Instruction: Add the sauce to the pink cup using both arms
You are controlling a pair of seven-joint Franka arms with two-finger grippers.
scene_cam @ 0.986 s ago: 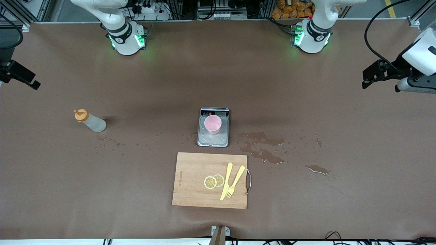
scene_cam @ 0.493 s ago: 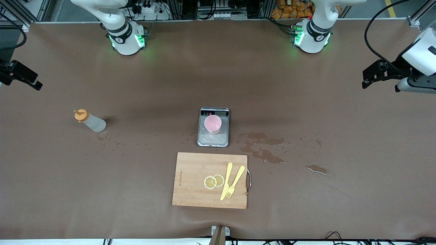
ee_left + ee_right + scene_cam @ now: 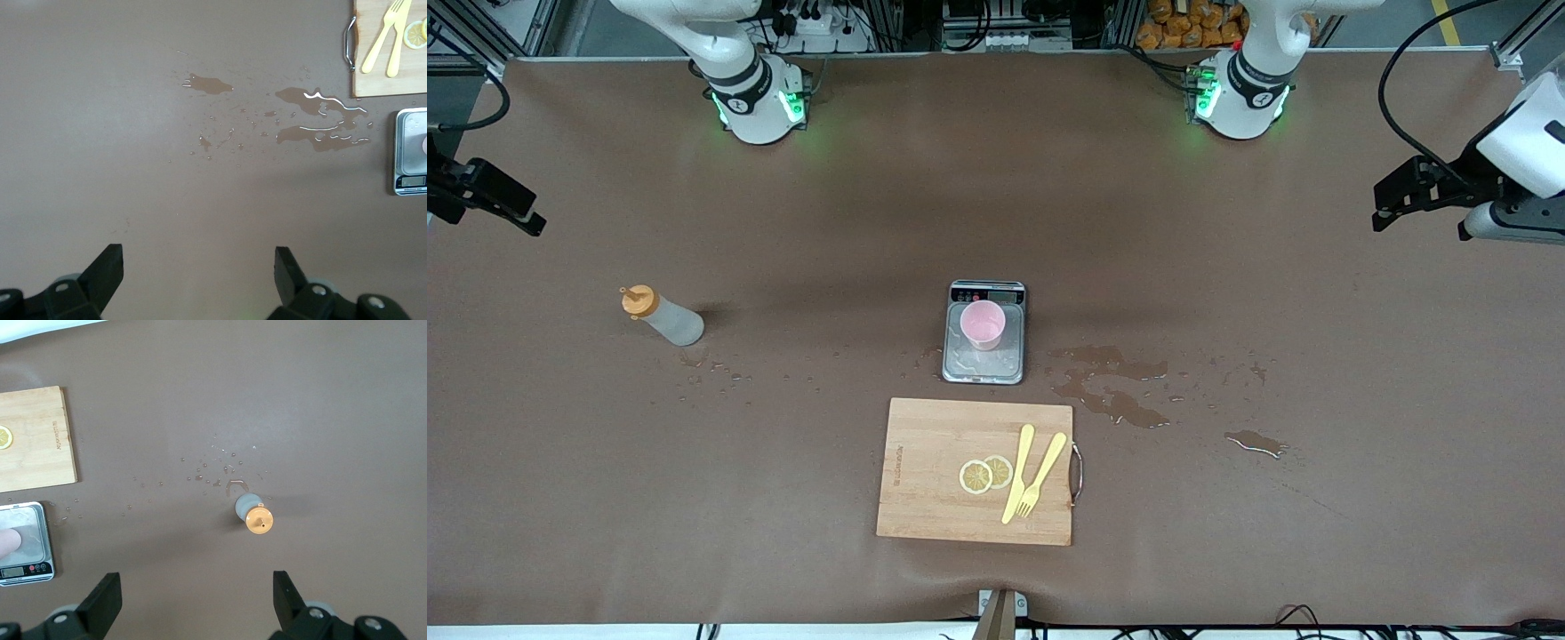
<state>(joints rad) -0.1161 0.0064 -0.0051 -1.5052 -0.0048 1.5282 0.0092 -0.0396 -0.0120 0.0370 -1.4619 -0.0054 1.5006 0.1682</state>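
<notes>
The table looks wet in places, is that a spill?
Yes. Puddles darken the table beside the scale, toward the left arm's end. Droplets also lie by the sauce bottle. The pink cup stands upright on the scale.

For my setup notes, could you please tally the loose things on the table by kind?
Squeeze bottle: 1
Pink cup: 1
Scale: 1
Cutting board: 1
Lemon slices: 2
Yellow knife: 1
Yellow fork: 1
Total: 8

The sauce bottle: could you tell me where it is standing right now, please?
The sauce bottle stands upright on the table toward the right arm's end, well apart from the scale that carries the pink cup.
</notes>
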